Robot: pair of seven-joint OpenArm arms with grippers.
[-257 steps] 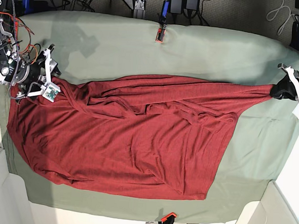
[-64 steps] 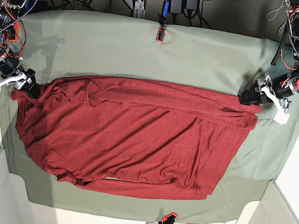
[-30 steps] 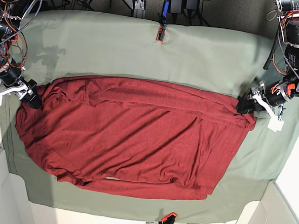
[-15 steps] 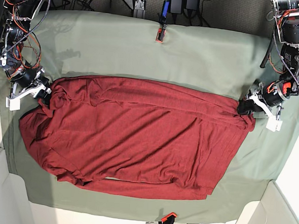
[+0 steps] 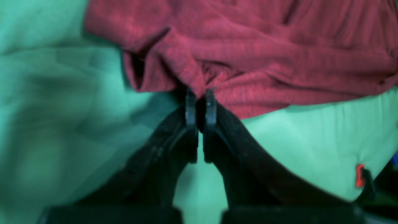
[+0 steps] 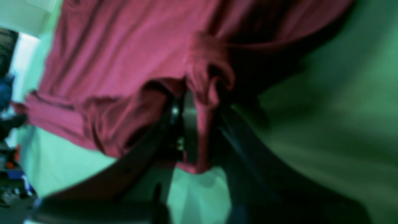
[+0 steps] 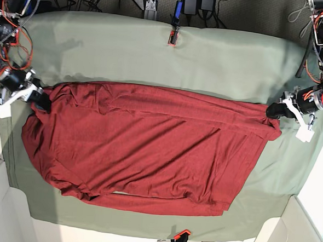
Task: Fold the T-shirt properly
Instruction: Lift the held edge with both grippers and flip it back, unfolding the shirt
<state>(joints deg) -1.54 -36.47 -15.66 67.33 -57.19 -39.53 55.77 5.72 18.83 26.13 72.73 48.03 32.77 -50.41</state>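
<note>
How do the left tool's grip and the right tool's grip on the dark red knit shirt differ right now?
The left tool pinches only a thin fold at the edge of the dark red knit shirt, jaws nearly touching. The right tool holds a thicker bunched wad, with cloth hanging down between its jaws. Both are closed on the shirt's far corners over the sage-green table cloth.

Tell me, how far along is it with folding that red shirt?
Early on. The T-shirt lies spread, though wrinkled, across the green cloth, with one band along its far edge seemingly doubled over. Right now each hand is shut on an end of that far edge: the left hand and the right hand. The main folds are not yet made; its near hem is still rumpled.
</note>
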